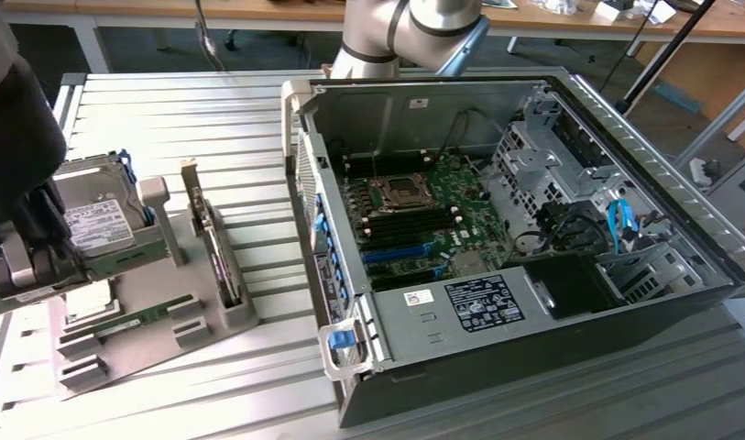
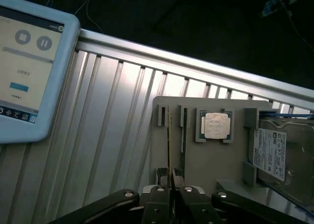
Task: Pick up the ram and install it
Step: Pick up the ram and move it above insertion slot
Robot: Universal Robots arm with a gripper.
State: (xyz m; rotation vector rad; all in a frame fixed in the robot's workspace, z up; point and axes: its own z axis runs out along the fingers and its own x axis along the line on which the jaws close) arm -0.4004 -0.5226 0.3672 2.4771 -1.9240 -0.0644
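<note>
So the ram (image 2: 169,140) is held on edge in my gripper, above the grey holder (image 2: 221,160). It looks light and stiff but thin and probably fragile, so I'd hold the flat faces near the top edge, not the chips. My gripper (image 2: 170,175) points straight down over it, fingers (image 2: 177,177) pinched on the board. I'm on the exterior view's left, well apart from the open PC case (image 1: 495,229).

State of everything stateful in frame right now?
ram: on edge in the gripper, above the gray holder, not installed
gripper: shut on the ram
computer case: open, side panel off
processor: seated in its holder pocket
hard drive: parked in the holder
tablet: screen lit
</note>
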